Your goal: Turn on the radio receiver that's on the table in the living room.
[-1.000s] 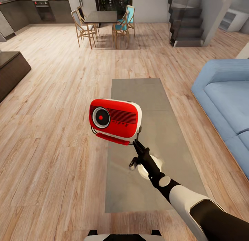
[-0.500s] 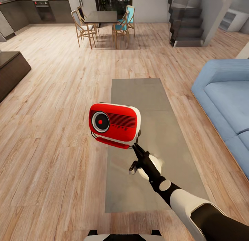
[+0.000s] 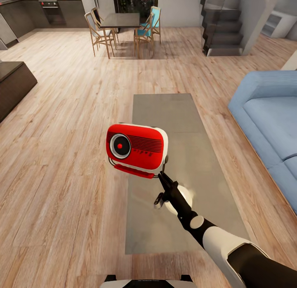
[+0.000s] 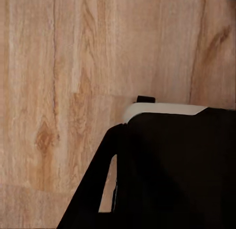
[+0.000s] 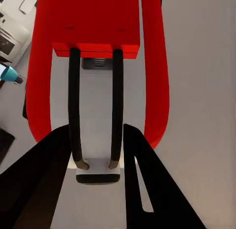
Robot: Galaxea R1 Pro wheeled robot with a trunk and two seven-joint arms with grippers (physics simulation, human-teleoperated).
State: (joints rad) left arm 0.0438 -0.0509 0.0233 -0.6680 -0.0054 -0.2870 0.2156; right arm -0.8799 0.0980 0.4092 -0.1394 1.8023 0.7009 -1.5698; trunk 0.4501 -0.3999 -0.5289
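A: Where is the right claw [image 3: 161, 175], and what does it have?

B: It is closed on the thin dark handle [image 5: 116, 101] of the radio receiver [image 3: 136, 147]. In the right wrist view the two black fingers [image 5: 147, 189] stand on both sides of the handle loop, and the red body [image 5: 96, 22] hangs beyond them.

A: So the radio receiver is not on the tabletop?

B: No, it is held in the air, above the left edge of the grey tabletop [image 3: 181, 127]. Its front with the round dial [image 3: 120, 146] and the grille slots looks toward the head camera. From the claw the radio receiver is at about 11 o'clock, and the white and black right arm [image 3: 222, 242] goes away to 4 o'clock.

A: And the left claw?

B: I cannot tell its state. The left wrist view gives a dark body part [image 4: 167, 170] and the wood floor [image 4: 64, 66] under it.

A: What is around?

B: A blue sofa [image 3: 268, 123] at 3 o'clock of the tabletop, a dining table [image 3: 120, 20] with chairs at 12 o'clock, and stairs [image 3: 220, 26] at about 1 o'clock.
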